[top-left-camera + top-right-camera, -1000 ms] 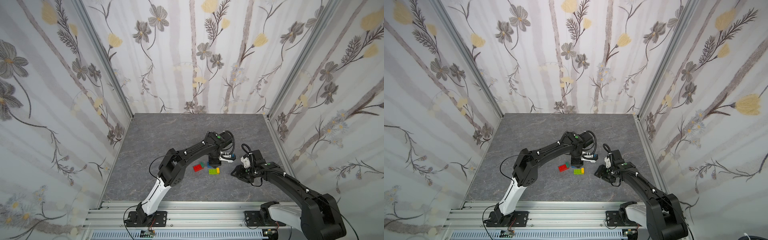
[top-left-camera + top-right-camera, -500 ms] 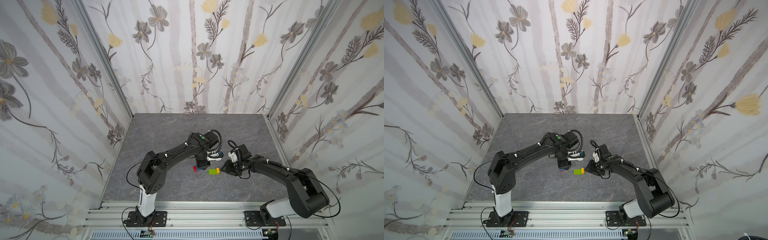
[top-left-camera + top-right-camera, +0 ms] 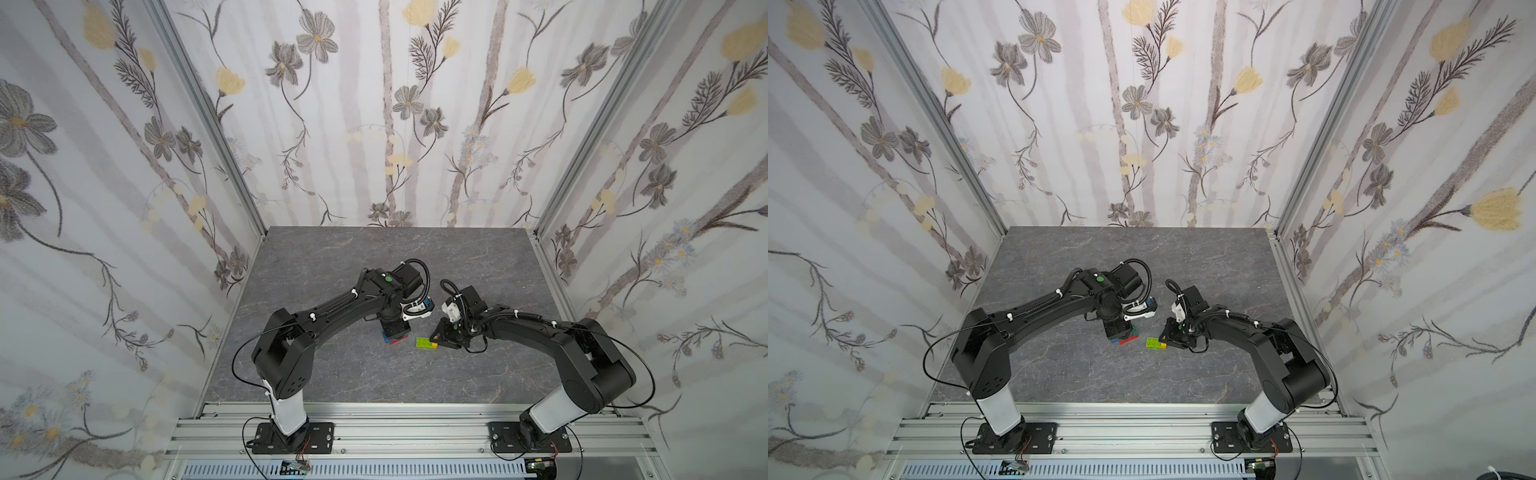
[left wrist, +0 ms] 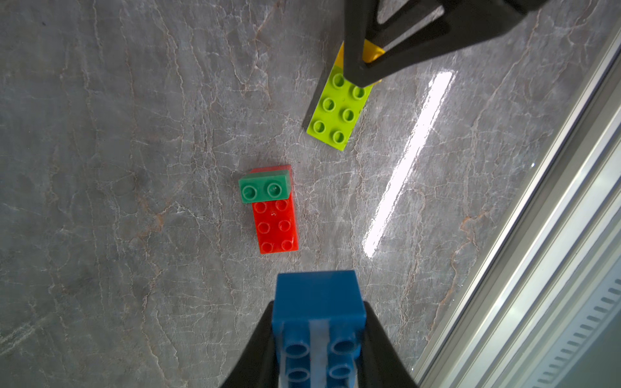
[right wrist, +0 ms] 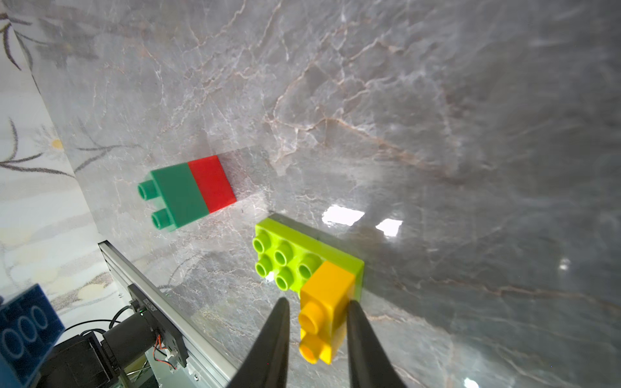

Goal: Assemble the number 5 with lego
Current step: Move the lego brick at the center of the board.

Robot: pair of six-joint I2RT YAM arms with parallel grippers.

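My left tool (image 4: 319,339) pinches the blue brick (image 4: 317,302) above the tabletop (image 4: 100,168); in the left wrist view its studs face the lens. Just beyond it lies the red brick (image 4: 275,225) with the dark green brick (image 4: 264,190) stacked on one end, a pair the top views mostly hide under the arm. Farther on, my right tool (image 5: 317,322) straddles the yellow brick (image 5: 324,305) seated on the lime-green brick (image 5: 302,252). Only the right wrist view shows a sliver of gap at one finger (image 5: 275,336), so I cannot tell whether it grips.
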